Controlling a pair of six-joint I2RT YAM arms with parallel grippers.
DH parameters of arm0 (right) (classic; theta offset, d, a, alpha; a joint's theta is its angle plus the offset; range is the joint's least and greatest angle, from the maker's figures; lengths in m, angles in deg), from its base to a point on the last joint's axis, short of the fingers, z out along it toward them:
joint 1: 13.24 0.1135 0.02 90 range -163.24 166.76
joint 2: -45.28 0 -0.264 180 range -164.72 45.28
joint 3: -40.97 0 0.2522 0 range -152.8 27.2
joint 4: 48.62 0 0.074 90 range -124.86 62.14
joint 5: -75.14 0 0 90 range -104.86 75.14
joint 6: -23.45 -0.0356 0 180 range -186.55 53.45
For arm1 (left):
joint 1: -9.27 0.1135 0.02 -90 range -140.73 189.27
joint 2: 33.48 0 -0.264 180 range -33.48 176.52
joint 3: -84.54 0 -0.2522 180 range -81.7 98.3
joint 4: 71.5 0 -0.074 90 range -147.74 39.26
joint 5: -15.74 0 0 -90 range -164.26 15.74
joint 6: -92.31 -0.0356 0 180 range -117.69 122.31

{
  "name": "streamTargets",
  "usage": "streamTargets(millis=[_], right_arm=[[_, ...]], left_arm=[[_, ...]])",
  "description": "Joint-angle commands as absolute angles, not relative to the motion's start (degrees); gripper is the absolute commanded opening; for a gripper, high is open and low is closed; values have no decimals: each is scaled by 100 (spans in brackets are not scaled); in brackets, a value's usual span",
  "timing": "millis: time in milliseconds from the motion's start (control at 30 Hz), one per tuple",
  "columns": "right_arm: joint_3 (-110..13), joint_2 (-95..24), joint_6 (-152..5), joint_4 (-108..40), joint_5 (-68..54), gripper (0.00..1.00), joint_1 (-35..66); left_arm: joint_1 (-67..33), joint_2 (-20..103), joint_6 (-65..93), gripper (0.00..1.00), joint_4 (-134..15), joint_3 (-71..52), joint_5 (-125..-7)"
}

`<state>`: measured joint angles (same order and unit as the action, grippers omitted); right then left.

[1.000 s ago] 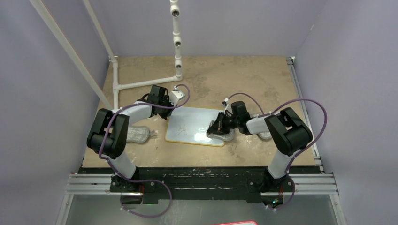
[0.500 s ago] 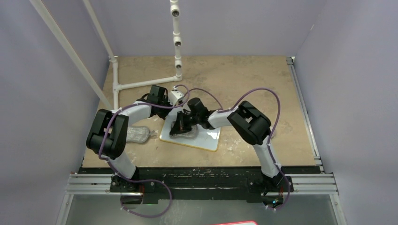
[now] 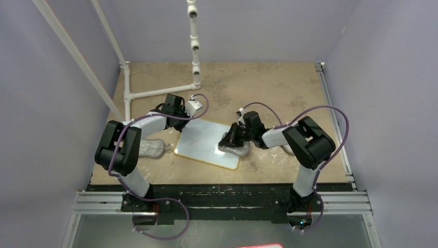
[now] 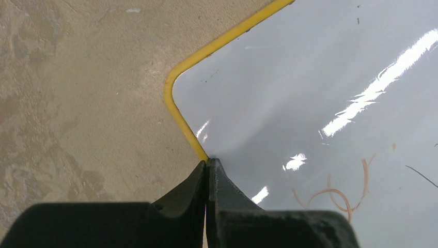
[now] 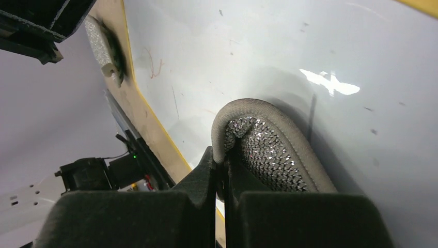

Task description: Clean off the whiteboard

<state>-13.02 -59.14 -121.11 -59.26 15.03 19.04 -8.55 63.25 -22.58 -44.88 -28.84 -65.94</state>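
Cloth pad (image 3: pixel 233 148) swept right, near whiteboard (image 3: pixel 202 141) edge

Whiteboard (image 3: pixel 201 142) lies centre frame on the counter (image 3: pixel 268 82); loose pad (image 3: pixel 150 148) to its left, held pad (image 3: pixel 238 150) on its right half

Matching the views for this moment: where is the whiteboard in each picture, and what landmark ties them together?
Top external: whiteboard sits mid-frame, lying skewed.
Left wrist: it fills the upper right, with one rounded corner at centre left.
Right wrist: it fills most of the frame, under the grey pad pinched in the right claw.
Shared landmark: its yellow rim.
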Motion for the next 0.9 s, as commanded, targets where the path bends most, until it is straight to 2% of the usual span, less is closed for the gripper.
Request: streamTargets(millis=[0, 133, 300, 400, 600, 633, 767, 867], right_arm=[[-1831, -6386, -11929, -5207, 620, 0, 2501], [-3173, -7196, -12163, -5085, 724, 0, 3265], [-4011, -7964, -12770, -5419, 905, 0, 3466], [-3701, -7734, -13050, -5462, 607, 0, 3363], [-1976, -6607, -13909, -6261, -814, 0, 2922], [-2116, -6710, -13950, -6462, -846, 0, 2930], [-3725, -7647, -13671, -5634, -479, 0, 3348], [-4319, -8035, -13601, -5556, -256, 0, 3651]], left_arm=[[-892, 6584, -2275, 0, -3640, -3226, -6577], [-892, 6597, -2224, 0, -3605, -3206, -6515], [-892, 6582, -2204, 0, -3538, -3152, -6460], [-892, 6541, -2223, 0, -3512, -3142, -6452], [-892, 6497, -2217, 0, -3487, -3149, -6365], [-892, 6504, -2221, 0, -3497, -3151, -6367], [-892, 6504, -2221, 0, -3512, -3166, -6371], [-892, 6502, -2205, 0, -3525, -3148, -6363]])
